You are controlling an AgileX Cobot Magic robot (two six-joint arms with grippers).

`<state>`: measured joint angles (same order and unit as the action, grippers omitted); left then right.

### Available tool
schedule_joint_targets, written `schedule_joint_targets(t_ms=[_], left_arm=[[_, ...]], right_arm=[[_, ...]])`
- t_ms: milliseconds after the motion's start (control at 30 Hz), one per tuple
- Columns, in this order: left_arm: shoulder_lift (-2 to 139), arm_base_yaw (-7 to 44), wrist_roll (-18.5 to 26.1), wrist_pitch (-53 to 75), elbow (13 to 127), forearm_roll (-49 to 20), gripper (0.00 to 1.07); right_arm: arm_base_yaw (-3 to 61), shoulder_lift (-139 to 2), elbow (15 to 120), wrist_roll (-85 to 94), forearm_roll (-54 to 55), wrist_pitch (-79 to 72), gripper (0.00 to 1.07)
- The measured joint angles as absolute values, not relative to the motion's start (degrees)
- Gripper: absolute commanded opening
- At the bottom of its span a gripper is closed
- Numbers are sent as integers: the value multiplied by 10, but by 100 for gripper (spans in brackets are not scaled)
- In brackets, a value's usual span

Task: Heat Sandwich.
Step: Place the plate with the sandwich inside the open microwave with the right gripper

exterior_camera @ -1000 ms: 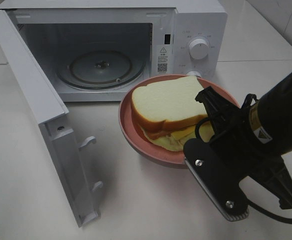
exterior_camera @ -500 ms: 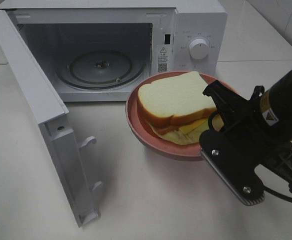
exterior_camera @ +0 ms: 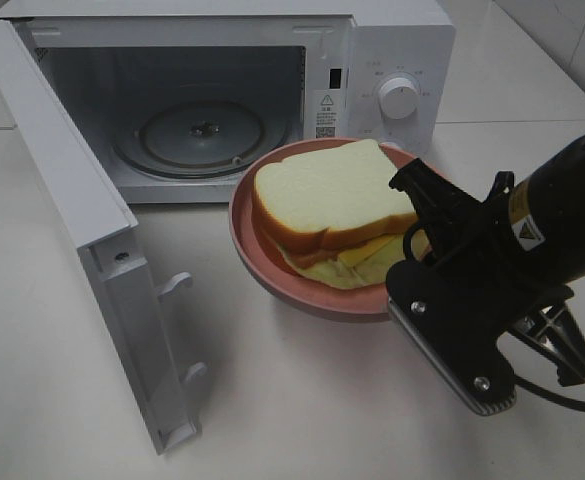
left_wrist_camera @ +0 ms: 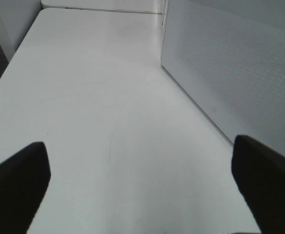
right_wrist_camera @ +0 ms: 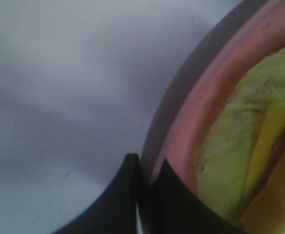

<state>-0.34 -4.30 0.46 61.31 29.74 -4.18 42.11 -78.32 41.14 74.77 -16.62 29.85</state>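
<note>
**Plate's drifted back left toward the microwave**

Compared with half a second ago, the pink plate [exterior_camera: 272,272] and the right arm [exterior_camera: 562,210] carrying it have slid left, so the plate's far rim now sits a touch closer to the microwave mouth. The microwave itself hasn't budged.

Big to small from my seat: white counter [exterior_camera: 302,420], then the white microwave [exterior_camera: 392,40] at the back. Its door [exterior_camera: 62,200] is swung wide open on the left, with the glass turntable [exterior_camera: 202,135] in plain sight inside.

The plate is just in front of the opening. The sandwich [exterior_camera: 327,195] lies on it, white bread on top, yellow and orange filling peeking out at the near edge.

The right jaws are clamped tight on the plate's near rim. The left jaws are spread wide, holding nothing, over the counter beside the microwave's open door.
</note>
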Motion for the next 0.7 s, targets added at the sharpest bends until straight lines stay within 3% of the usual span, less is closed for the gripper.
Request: schedule_joint_targets(t_ms=[700], left_arm=[[-3,-43,5,613,297,-42,96]], right_arm=[[447,-904,539,748,-163,299,0]])
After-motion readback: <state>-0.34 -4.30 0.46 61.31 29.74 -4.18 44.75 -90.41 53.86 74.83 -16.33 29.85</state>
